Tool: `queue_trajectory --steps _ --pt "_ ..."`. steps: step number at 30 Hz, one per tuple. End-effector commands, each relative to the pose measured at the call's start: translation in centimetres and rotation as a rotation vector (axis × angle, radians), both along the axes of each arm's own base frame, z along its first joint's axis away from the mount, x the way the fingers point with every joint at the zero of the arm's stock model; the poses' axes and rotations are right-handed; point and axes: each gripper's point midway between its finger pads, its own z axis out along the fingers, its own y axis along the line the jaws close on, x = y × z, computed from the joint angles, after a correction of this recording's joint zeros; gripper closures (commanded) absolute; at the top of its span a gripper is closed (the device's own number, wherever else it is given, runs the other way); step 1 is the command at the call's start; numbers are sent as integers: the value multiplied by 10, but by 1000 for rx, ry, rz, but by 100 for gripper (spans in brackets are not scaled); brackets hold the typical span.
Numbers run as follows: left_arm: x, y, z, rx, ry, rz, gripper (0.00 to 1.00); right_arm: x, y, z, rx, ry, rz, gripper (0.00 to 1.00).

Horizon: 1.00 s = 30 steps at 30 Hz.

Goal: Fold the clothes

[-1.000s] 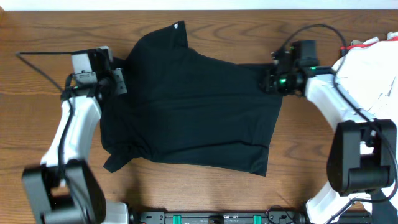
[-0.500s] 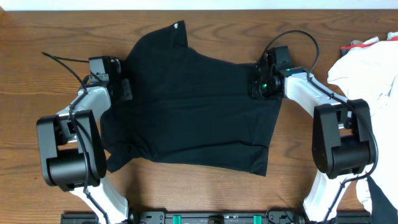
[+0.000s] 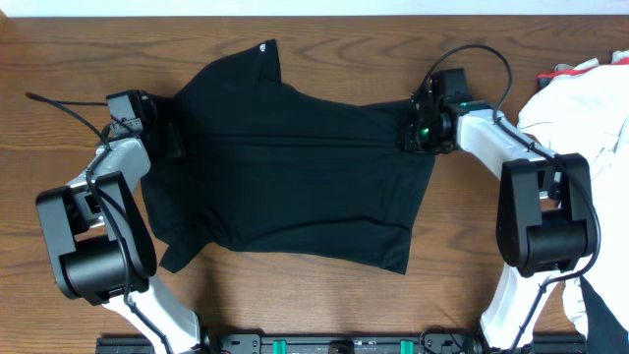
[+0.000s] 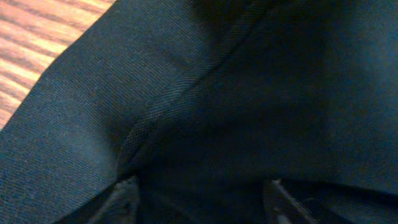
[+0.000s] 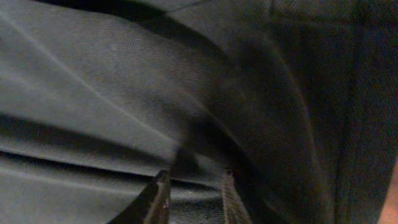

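Wooden tabletop: black shirt spread out for folding, right hand part open at its right edge; left hand closure cannot be told.

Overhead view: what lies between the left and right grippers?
Only the black shirt. The overhead view shows it spanning the whole stretch from the left gripper to the right gripper.

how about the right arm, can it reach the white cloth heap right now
Probably yes: the white cloth heap lies just beside it with nothing between, and its tool is only part open on the black shirt, with nothing to let go of first.
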Motion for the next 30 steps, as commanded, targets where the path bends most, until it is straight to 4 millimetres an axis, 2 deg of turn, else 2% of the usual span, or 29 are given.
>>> queue_trajectory --steps 1,5,8,10,14,17,21,26,30 --pt "16 3 44 17 -95 -11 27 -5 -44 -37 -118 67 4 68" --pt "15 -12 89 34 -161 -41 21 17 -42 -9 -52 30 -2 68" --pt "5 -22 121 41 -195 -57 19 25 -25 20 56 28 43 67" --pt "-6 -30 142 43 -209 -69 19 25 -13 35 119 39 62 71" --pt "-30 -48 173 33 -223 -86 20 27 -4 43 131 34 81 83" --pt "-45 -61 181 20 -205 -110 19 30 -10 34 58 32 50 84" --pt "-60 -78 168 -1 -120 -146 19 36 -26 13 -77 26 -18 85" --pt "-69 -88 157 -13 -60 -169 19 26 -25 -31 -98 117 -85 91" --pt "-73 -89 155 -18 -40 -170 19 26 -24 -68 -100 147 -92 92"
